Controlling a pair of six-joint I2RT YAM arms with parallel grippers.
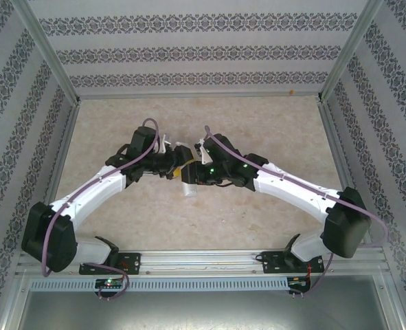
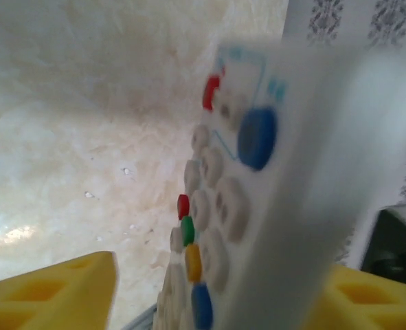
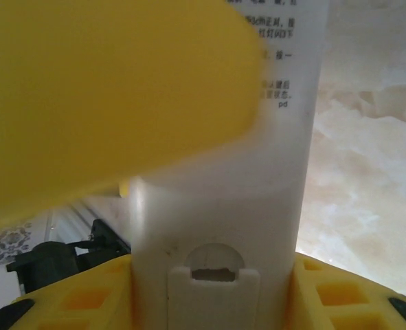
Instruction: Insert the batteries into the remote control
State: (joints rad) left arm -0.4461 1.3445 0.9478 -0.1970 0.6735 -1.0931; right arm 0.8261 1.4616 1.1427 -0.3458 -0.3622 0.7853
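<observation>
The long white remote control [image 1: 189,187] hangs above the table's middle, between the two grippers. My right gripper [image 1: 196,172] is shut on it: in the right wrist view its yellow fingers [image 3: 86,295] press both sides of the plain back [image 3: 223,206], where the battery cover latch [image 3: 215,275] sits closed. My left gripper [image 2: 216,285] is open around the button face [image 2: 220,206]. A gap shows between its left finger [image 2: 51,289] and the buttons, and the remote rests by the right finger [image 2: 367,295]. The batteries are out of view.
The beige marbled tabletop [image 1: 257,117] lies all round, closed in by patterned walls [image 1: 189,55] with metal posts. A blurred yellow finger of the left gripper [image 3: 106,103] covers the upper left of the right wrist view, in front of the remote's back.
</observation>
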